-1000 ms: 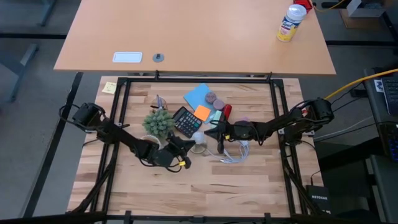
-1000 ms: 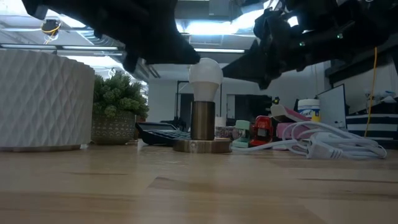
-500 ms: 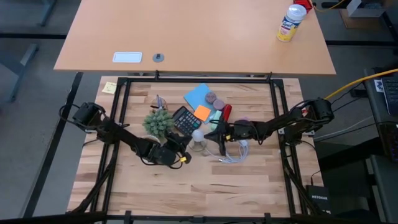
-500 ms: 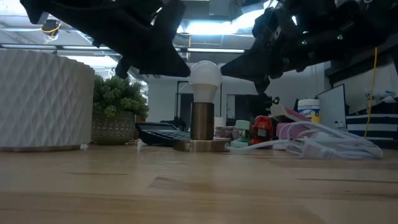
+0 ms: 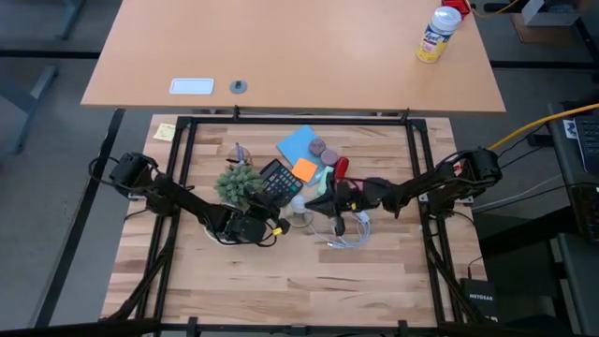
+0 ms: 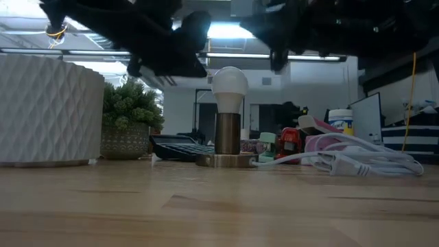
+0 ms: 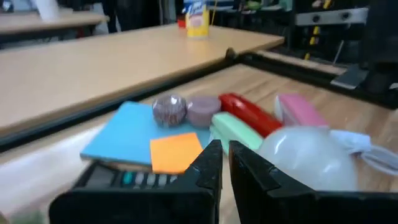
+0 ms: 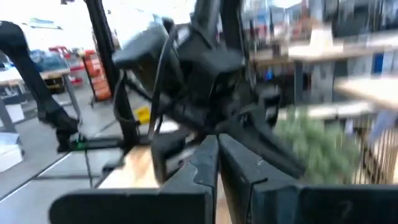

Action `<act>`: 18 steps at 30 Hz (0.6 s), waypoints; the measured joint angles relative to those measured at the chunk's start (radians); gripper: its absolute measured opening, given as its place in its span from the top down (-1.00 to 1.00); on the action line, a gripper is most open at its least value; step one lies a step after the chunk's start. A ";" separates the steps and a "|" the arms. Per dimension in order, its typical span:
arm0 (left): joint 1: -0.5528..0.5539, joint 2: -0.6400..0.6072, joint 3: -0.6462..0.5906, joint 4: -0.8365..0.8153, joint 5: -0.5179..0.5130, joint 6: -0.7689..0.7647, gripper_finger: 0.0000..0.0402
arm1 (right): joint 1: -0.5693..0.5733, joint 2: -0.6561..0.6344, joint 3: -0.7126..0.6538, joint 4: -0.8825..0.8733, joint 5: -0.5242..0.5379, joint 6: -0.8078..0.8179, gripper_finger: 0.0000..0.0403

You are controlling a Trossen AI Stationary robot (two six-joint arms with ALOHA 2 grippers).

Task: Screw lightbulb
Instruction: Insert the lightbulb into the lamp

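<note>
The lightbulb (image 5: 298, 204) is small, white and round. It stands upright with its screw end in a brass socket (image 6: 227, 134) on a round base (image 6: 225, 160) at the table's middle. It also shows in the left wrist view (image 7: 308, 155). My left gripper (image 5: 277, 221) is shut and empty, close beside the bulb on its left and near side, above the table (image 6: 168, 58). My right gripper (image 5: 316, 200) is shut and empty, just right of the bulb and higher than it. Its fingers show in the right wrist view (image 8: 217, 155).
A black calculator (image 5: 279, 180), a small green plant (image 5: 239, 184) and a white ribbed pot (image 6: 48, 110) stand left of the bulb. A coiled white cable (image 5: 348, 229) lies to its right. A blue pad (image 5: 298, 142), an orange note and small red, green and pink things lie behind it.
My left gripper has moved a little toward the table's far edge, farther from the bulb. My right gripper has risen above the bulb's height. The bulb stays upright in its socket.
</note>
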State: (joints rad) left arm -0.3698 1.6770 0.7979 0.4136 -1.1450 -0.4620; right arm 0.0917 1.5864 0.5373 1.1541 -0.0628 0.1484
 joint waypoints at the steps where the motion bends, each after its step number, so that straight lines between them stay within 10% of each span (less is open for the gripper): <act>1: -0.005 -0.010 0.000 0.017 0.000 0.030 0.89 | 0.000 0.000 0.000 0.026 0.001 -0.028 0.90; 11: -0.060 -0.080 0.000 0.087 0.167 0.156 0.89 | -0.010 -0.001 0.000 -0.135 0.356 -0.195 0.90; 18: -0.045 -0.021 0.000 0.068 0.270 0.071 0.89 | -0.050 0.045 0.000 -0.266 0.289 -0.084 0.90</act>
State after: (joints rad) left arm -0.4147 1.6565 0.7982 0.4819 -0.8752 -0.3915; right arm 0.0416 1.6312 0.5373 0.8884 0.2262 0.0642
